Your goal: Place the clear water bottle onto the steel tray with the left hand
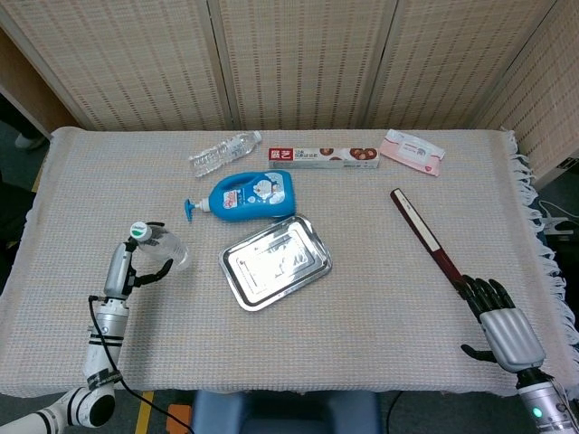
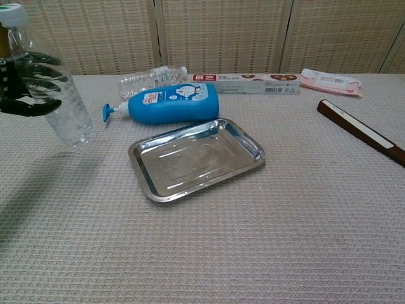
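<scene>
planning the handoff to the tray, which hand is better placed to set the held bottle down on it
Left. The left hand already grips the clear water bottle, held above the table just left of the steel tray. The right hand holds nothing and sits at the table's near right corner.

Glossy steel tray point(image 2: 196, 158), woven tablecloth point(image 2: 304, 228)

A shiny silver rectangular steel tray point(image 1: 276, 262) sits beside a bright blue plastic pump bottle point(image 1: 249, 196); left of the tray, the clear, green-capped plastic water bottle point(image 2: 54, 95) shows black fingers point(image 2: 28, 104) through it.
</scene>
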`<state>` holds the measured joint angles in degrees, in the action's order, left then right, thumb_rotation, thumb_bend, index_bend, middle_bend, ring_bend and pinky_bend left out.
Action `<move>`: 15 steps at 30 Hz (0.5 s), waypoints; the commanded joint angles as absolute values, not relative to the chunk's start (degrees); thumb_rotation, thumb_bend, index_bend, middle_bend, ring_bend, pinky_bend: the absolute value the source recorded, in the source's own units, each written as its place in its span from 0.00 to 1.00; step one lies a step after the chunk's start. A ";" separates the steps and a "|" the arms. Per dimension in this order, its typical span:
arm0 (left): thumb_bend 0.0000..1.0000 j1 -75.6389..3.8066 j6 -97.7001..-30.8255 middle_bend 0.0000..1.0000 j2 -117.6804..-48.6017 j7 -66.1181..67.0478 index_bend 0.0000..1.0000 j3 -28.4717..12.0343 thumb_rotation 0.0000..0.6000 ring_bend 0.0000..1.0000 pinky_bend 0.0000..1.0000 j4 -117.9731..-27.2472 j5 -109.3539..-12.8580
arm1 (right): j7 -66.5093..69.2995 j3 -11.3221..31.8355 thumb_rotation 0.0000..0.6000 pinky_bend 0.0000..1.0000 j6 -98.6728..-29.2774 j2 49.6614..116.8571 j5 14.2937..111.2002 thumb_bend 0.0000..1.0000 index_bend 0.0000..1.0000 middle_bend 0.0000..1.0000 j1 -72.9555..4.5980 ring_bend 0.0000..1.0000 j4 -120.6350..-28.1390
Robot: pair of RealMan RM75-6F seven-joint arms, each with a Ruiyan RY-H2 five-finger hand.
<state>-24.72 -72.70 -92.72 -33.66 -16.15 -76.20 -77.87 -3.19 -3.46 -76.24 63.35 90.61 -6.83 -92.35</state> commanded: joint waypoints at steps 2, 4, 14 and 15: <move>0.80 -28.08 -69.62 0.93 -95.62 -29.51 0.86 -16.27 1.00 0.69 0.72 -78.17 -77.33 | -3.09 -3.79 1.00 0.00 -75.32 63.54 90.76 0.00 0.00 0.00 -7.23 0.00 -92.26; 0.80 -29.85 -68.67 0.93 -97.18 -27.49 0.86 -16.97 1.00 0.69 0.72 -78.35 -77.08 | -3.16 -3.79 1.00 0.00 -74.89 63.70 90.60 0.00 0.00 0.00 -7.40 0.00 -92.10; 0.80 -37.49 -66.68 0.93 -107.82 -19.90 0.86 -18.77 1.00 0.69 0.70 -69.07 -76.58 | -2.59 -3.77 1.00 0.00 -73.30 63.64 89.60 0.00 0.00 0.00 -7.98 0.00 -91.95; 0.80 -38.13 -66.62 0.92 -108.88 -19.71 0.86 -19.10 1.00 0.69 0.70 -67.47 -76.41 | -2.46 -3.68 1.00 0.00 -73.40 63.57 89.46 0.00 0.00 0.00 -7.94 0.00 -91.89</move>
